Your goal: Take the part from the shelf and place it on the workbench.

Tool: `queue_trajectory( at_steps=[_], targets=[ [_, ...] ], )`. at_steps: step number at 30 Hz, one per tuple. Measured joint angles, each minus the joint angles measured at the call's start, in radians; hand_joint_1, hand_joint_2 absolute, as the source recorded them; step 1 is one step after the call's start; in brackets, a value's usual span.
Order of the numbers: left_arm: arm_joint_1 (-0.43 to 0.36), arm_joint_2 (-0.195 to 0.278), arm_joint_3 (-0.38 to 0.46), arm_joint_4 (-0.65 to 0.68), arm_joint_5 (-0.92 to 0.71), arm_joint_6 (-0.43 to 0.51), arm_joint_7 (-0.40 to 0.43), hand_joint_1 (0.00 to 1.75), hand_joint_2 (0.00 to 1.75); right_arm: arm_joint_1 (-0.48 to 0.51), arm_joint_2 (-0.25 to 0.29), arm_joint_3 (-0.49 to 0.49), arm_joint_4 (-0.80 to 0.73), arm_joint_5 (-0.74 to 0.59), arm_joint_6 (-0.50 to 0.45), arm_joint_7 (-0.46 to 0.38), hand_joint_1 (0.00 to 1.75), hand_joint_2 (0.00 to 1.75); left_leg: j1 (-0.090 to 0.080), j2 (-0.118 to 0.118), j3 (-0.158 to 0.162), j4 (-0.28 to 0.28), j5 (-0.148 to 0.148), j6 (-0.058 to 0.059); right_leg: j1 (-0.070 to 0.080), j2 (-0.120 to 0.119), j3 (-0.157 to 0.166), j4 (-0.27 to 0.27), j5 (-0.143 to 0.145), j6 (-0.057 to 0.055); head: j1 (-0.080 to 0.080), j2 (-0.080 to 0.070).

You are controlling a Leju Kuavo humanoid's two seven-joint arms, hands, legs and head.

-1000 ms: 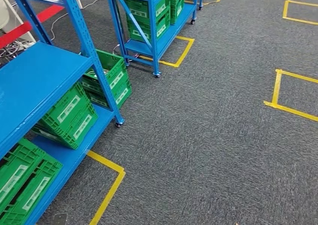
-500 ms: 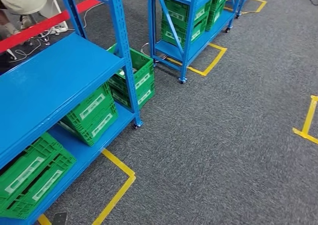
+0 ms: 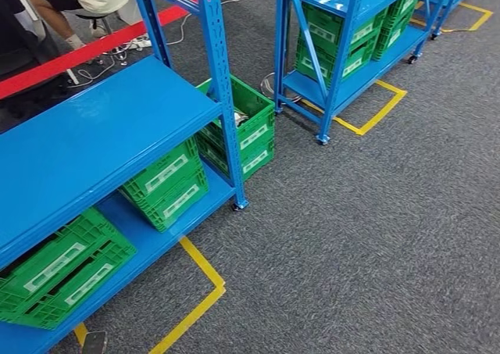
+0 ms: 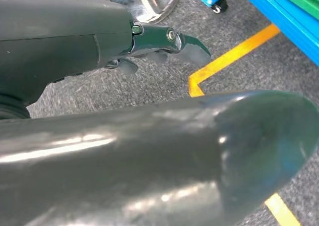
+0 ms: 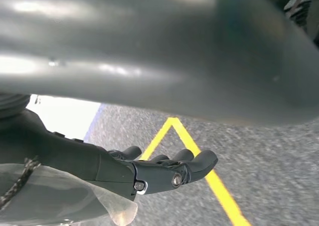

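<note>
The part (image 3: 239, 119), only a pale glimpse inside the open green crate (image 3: 261, 129) on the floor beside the blue shelf (image 3: 106, 135) far ahead of your spread, empty left hand (image 4: 165, 39) and right hand (image 5: 161, 171), probably handles small and stiff, so grip it from above.

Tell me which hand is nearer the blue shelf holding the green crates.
Left. The left hand hangs close to the blue shelf, near its caster. The right hand hangs over carpet and yellow tape, on the robot's far side.
</note>
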Motion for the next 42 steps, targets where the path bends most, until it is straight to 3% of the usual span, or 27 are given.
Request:
queue_trajectory(
  at_steps=[1, 2, 4, 5, 7, 8, 10, 12, 14, 16, 17, 18, 20, 21, 23, 25, 27, 29, 30, 31, 32, 33, 34, 36, 38, 40, 42],
  targets=[
    [0.002, 0.000, -0.003, 0.000, 0.002, 0.000, 0.000, 0.00, 0.00, 0.000, 0.000, 0.000, 0.000, 0.000, 0.001, 0.000, 0.00, 0.00, 0.000, 0.002, -0.023, 0.022, -0.006, 0.000, 0.002, -0.011, 0.009, 0.000, -0.008, -0.002, 0.000, 0.000],
    [0.004, 0.000, -0.006, 0.000, 0.003, 0.000, 0.000, 0.00, 0.00, -0.001, 0.000, 0.000, -0.001, 0.000, 0.001, 0.000, 0.00, 0.00, 0.000, 0.003, -0.030, 0.015, 0.009, 0.003, 0.003, -0.022, 0.019, 0.000, -0.015, -0.003, 0.000, 0.000],
    [0.008, 0.001, -0.011, 0.000, 0.004, 0.000, 0.000, 0.00, 0.00, -0.002, 0.002, 0.001, -0.002, -0.001, 0.001, 0.000, 0.00, 0.00, -0.005, 0.019, -0.005, -0.082, 0.092, 0.015, 0.008, -0.042, 0.041, -0.001, -0.030, -0.003, 0.000, 0.000],
    [0.009, 0.002, -0.014, 0.000, 0.004, 0.000, 0.000, 0.00, 0.00, -0.002, 0.004, 0.001, -0.002, -0.001, 0.001, 0.000, 0.00, 0.00, -0.012, 0.041, 0.013, -0.132, 0.118, 0.024, 0.010, -0.051, 0.051, -0.002, -0.036, -0.001, 0.000, 0.000],
    [0.008, 0.003, -0.023, -0.002, 0.007, 0.002, -0.002, 0.00, 0.00, -0.002, 0.007, 0.001, -0.003, -0.002, 0.001, -0.002, 0.00, 0.00, -0.026, 0.077, 0.030, -0.195, 0.121, 0.038, 0.015, -0.072, 0.063, -0.004, -0.047, 0.007, -0.002, 0.000],
    [0.010, 0.004, -0.028, -0.003, 0.010, 0.003, -0.002, 0.00, 0.00, -0.003, 0.009, 0.001, -0.004, -0.003, 0.001, 0.000, 0.00, 0.00, -0.030, 0.081, 0.030, -0.200, 0.113, 0.041, 0.017, -0.083, 0.065, -0.005, -0.053, 0.012, -0.003, 0.000],
    [0.017, 0.002, -0.037, -0.006, 0.015, 0.006, -0.004, 0.00, 0.00, -0.006, 0.012, 0.002, -0.006, -0.003, 0.001, 0.005, 0.00, 0.00, -0.027, 0.061, 0.037, -0.217, 0.139, 0.042, 0.018, -0.094, 0.075, -0.005, -0.066, 0.023, -0.006, 0.000],
    [0.019, 0.001, -0.045, -0.007, 0.020, 0.008, -0.005, 0.00, 0.00, -0.009, 0.013, 0.005, -0.009, -0.004, 0.001, 0.011, 0.00, 0.00, -0.018, 0.038, 0.047, -0.230, 0.154, 0.046, 0.015, -0.049, 0.065, 0.034, -0.096, 0.034, -0.003, 0.000],
    [0.018, 0.000, -0.054, -0.008, 0.024, 0.010, -0.006, 0.00, 0.00, -0.006, 0.013, 0.006, -0.010, -0.004, 0.002, 0.009, 0.00, 0.00, -0.014, 0.014, 0.049, -0.235, 0.157, 0.051, 0.011, 0.006, 0.006, 0.144, -0.148, 0.043, 0.001, 0.000],
    [0.017, 0.000, -0.059, -0.008, 0.025, 0.010, -0.006, 0.00, 0.00, -0.003, 0.013, 0.006, -0.011, -0.004, 0.002, 0.008, 0.00, 0.00, -0.013, -0.013, 0.050, -0.234, 0.154, 0.052, 0.009, 0.018, -0.059, 0.245, -0.171, 0.047, 0.001, 0.000],
    [0.018, 0.000, -0.060, -0.008, 0.025, 0.010, -0.006, 0.00, 0.00, -0.002, 0.013, 0.006, -0.012, -0.004, 0.002, 0.011, 0.00, 0.00, -0.013, -0.027, 0.052, -0.234, 0.152, 0.051, 0.009, 0.020, -0.073, 0.251, -0.154, 0.048, 0.001, 0.000],
    [0.018, 0.000, -0.061, -0.008, 0.025, 0.010, -0.006, 0.00, 0.00, -0.001, 0.013, 0.006, -0.012, -0.004, 0.002, 0.014, 0.00, 0.00, -0.013, -0.042, 0.055, -0.234, 0.149, 0.050, 0.008, 0.022, -0.070, 0.219, -0.116, 0.048, 0.000, 0.000],
    [0.018, 0.000, -0.064, -0.008, 0.025, 0.010, -0.006, 0.00, 0.00, -0.002, 0.013, 0.006, -0.014, -0.004, 0.002, 0.018, 0.00, 0.00, -0.011, -0.068, 0.063, -0.233, 0.142, 0.042, 0.003, 0.052, -0.029, 0.098, -0.037, 0.048, 0.001, 0.000],
    [0.017, 0.000, -0.066, -0.008, 0.025, 0.010, -0.006, 0.00, 0.00, -0.002, 0.013, 0.007, -0.014, -0.004, 0.002, 0.015, 0.00, 0.00, -0.011, -0.079, 0.064, -0.231, 0.139, 0.037, 0.000, 0.074, -0.005, 0.046, -0.018, 0.046, 0.001, 0.000],
    [0.018, 0.001, -0.068, -0.008, 0.025, 0.010, -0.006, 0.00, 0.00, -0.003, 0.013, 0.007, -0.016, -0.005, 0.002, 0.003, 0.00, 0.00, -0.008, -0.097, 0.060, -0.230, 0.138, 0.025, 0.001, 0.101, 0.017, 0.007, -0.019, 0.037, 0.000, 0.000],
    [0.020, 0.003, -0.068, -0.008, 0.025, 0.010, -0.006, 0.00, 0.00, -0.003, 0.014, 0.007, -0.016, -0.005, 0.002, -0.003, 0.00, 0.00, -0.004, -0.113, 0.057, -0.233, 0.139, 0.014, 0.002, 0.085, 0.026, -0.003, -0.018, 0.023, -0.001, 0.000],
    [0.020, 0.004, -0.070, -0.009, 0.026, 0.012, -0.006, 0.00, 0.00, -0.003, 0.016, 0.007, -0.018, -0.005, 0.001, 0.000, 0.00, 0.00, -0.006, -0.083, 0.045, -0.205, 0.119, 0.004, -0.001, 0.060, 0.035, -0.014, -0.016, 0.009, -0.007, 0.000],
    [0.019, 0.004, -0.076, -0.011, 0.026, 0.014, -0.006, 0.00, 0.00, -0.002, 0.017, 0.008, -0.020, -0.005, 0.001, 0.000, 0.00, 0.00, -0.007, -0.025, -0.005, -0.102, 0.066, -0.005, -0.001, 0.031, 0.044, -0.020, -0.020, -0.002, -0.015, 0.000],
    [0.019, 0.004, -0.080, -0.011, 0.026, 0.015, -0.006, 0.00, 0.00, -0.001, 0.017, 0.008, -0.020, -0.005, 0.001, 0.000, 0.00, 0.00, -0.006, -0.008, -0.040, -0.036, 0.040, -0.009, 0.000, 0.015, 0.046, -0.021, -0.023, -0.004, -0.017, 0.000],
    [0.019, 0.005, -0.083, -0.011, 0.026, 0.016, -0.006, 0.00, 0.00, 0.000, 0.017, 0.008, -0.021, -0.005, 0.001, 0.000, 0.00, 0.00, -0.005, 0.000, -0.067, 0.016, 0.027, -0.011, 0.001, 0.000, 0.049, -0.021, -0.027, -0.005, -0.017, 0.000],
    [0.019, 0.005, -0.085, -0.011, 0.027, 0.017, -0.005, 0.00, 0.00, 0.000, 0.017, 0.008, -0.021, -0.005, 0.001, 0.000, 0.00, 0.00, -0.004, 0.004, -0.079, 0.036, 0.032, -0.011, 0.001, -0.014, 0.053, -0.021, -0.030, -0.006, -0.017, 0.000],
    [0.020, 0.005, -0.088, -0.011, 0.027, 0.018, -0.005, 0.00, 0.00, -0.001, 0.017, 0.008, -0.022, -0.005, 0.001, 0.000, 0.00, 0.00, -0.005, 0.007, -0.072, 0.018, 0.056, -0.009, 0.002, -0.026, 0.057, -0.021, -0.034, -0.005, -0.017, 0.000],
    [0.021, 0.005, -0.090, -0.011, 0.027, 0.019, -0.005, 0.00, 0.00, -0.002, 0.018, 0.008, -0.022, -0.005, 0.001, 0.000, 0.00, 0.00, -0.006, 0.015, -0.047, -0.034, 0.094, -0.003, 0.003, -0.038, 0.064, -0.021, -0.038, -0.004, -0.018, 0.000],
    [0.021, 0.006, -0.095, -0.012, 0.027, 0.021, -0.005, 0.00, 0.00, -0.003, 0.020, 0.008, -0.022, -0.005, 0.001, 0.000, 0.00, 0.00, -0.016, 0.052, 0.014, -0.161, 0.153, 0.014, 0.008, -0.058, 0.072, -0.021, -0.049, 0.002, -0.017, 0.000],
    [0.021, 0.006, -0.100, -0.013, 0.027, 0.022, -0.005, 0.00, 0.00, -0.004, 0.022, 0.008, -0.023, -0.005, 0.001, -0.001, 0.00, 0.00, -0.025, 0.077, 0.045, -0.224, 0.160, 0.026, 0.012, -0.078, 0.075, -0.022, -0.058, 0.011, -0.017, 0.000],
    [0.025, 0.006, -0.103, -0.014, 0.027, 0.024, -0.005, 0.00, 0.00, -0.008, 0.023, 0.009, -0.024, -0.005, 0.001, 0.001, 0.00, 0.00, -0.024, 0.061, 0.050, -0.237, 0.156, 0.031, 0.014, -0.098, 0.087, -0.027, -0.063, 0.020, -0.016, 0.000],
    [0.030, 0.005, -0.105, -0.015, 0.027, 0.026, -0.004, 0.00, 0.00, -0.012, 0.024, 0.010, -0.025, -0.005, 0.000, 0.005, 0.00, 0.00, -0.017, 0.040, 0.058, -0.253, 0.163, 0.038, 0.013, -0.069, 0.088, -0.010, -0.081, 0.029, -0.010, 0.000]
  ],
)
